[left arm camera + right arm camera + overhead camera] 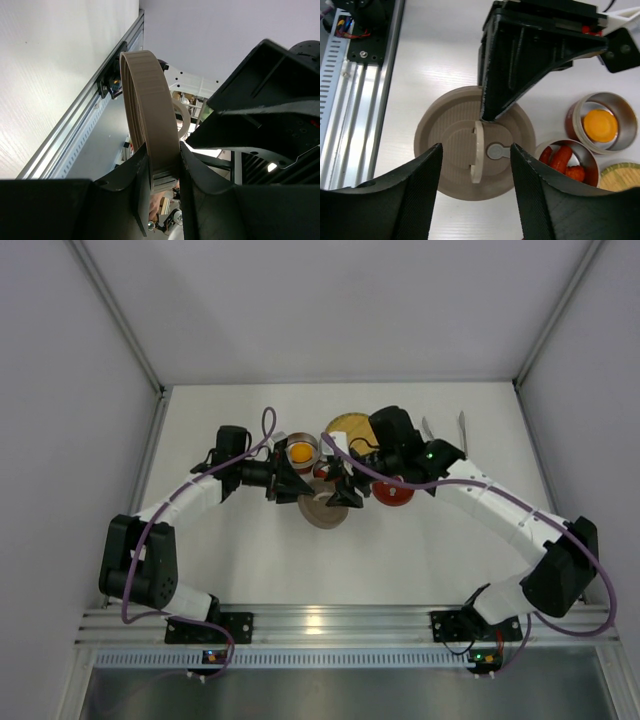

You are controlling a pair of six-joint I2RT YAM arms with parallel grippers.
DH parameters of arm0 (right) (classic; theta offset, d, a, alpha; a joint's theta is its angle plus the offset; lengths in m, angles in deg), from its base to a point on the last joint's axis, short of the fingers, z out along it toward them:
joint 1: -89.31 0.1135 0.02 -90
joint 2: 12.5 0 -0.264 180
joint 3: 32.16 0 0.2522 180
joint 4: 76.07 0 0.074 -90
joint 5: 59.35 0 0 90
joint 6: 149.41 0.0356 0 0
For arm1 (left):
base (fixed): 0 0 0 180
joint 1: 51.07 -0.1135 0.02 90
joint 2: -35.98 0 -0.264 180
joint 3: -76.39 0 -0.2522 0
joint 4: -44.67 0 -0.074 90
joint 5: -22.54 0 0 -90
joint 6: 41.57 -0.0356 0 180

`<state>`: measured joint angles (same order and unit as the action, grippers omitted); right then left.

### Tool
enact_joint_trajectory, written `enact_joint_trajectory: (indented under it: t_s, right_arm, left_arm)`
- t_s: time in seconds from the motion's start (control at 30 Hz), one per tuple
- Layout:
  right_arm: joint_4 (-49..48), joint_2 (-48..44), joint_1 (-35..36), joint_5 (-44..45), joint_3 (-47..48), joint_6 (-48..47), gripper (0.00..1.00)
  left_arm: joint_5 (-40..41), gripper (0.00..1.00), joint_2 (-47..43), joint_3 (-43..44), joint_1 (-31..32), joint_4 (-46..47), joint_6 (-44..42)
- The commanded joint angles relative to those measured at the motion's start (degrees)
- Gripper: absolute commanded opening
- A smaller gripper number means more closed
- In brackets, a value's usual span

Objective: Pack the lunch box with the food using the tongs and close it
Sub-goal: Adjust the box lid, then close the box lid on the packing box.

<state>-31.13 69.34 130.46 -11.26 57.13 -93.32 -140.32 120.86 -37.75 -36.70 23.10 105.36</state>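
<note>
A round woven yellow plate (345, 426) lies flat toward the far side of the white table (240, 560), only partly in view. A ribbed aluminium rail (340, 621) runs along the table's near edge. Plain white walls (330, 310) enclose three sides.

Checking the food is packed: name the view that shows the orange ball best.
Right wrist: the ball sits large and unobstructed in its open tin. The top view shows it small but clear. The left wrist view misses it.
</note>
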Motion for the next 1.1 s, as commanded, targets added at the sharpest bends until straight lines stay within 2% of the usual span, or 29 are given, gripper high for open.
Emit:
enact_joint_trajectory:
  t_s: [0.0,0.33,0.43,0.77,0.8,0.83,0.87,0.97,1.0,1.07]
  right_arm:
    - [3.8,1.3,2.7,-2.1,2.5,-3.3,0.55]
    - [8.6,5.4,3.9,1.0,5.9,-6.3,0.43]
    - [9.3,6.0,4.0,1.1,5.9,-6.6,0.37]
    - [8.3,5.0,2.5,2.3,5.9,-4.4,0.00]
    - [8.1,4.8,1.8,2.7,6.1,-4.3,0.00]
    - [8.4,4.9,1.7,3.4,7.3,-4.4,0.00]
    - [9.2,5.1,1.3,4.5,8.3,-5.1,0.00]
    - [15.0,7.4,0.3,8.4,13.9,-8.7,0.00]
    - [16.8,9.4,0.1,9.7,17.0,-9.8,0.00]
    - [22.2,11.7,0.0,13.6,20.3,-12.8,0.00]
  left_arm:
    - [-2.5,0.00,-2.0,1.7,0.2,0.5,-1.0]
    - [-3.0,0.00,-2.3,1.4,0.2,0.6,-1.1]
    - [-2.9,0.00,-2.6,1.4,0.2,0.7,-1.1]
    - [-2.6,0.00,-3.7,1.0,0.1,1.0,-2.3]
    - [-2.0,0.09,-3.8,1.0,0.1,1.0,-2.6]
    - [-1.6,0.73,-3.9,1.1,-0.4,0.5,-2.9]
    - [-1.2,0.98,-3.9,1.4,-0.9,-0.4,-3.4]
    - [3.2,0.98,-4.0,4.7,-6.6,-9.5,-10.8]
    - [4.6,0.98,-3.8,5.7,-10.4,-11.3,-14.3]
    - [4.6,0.98,-2.8,9.1,-13.9,-15.9,-16.7]
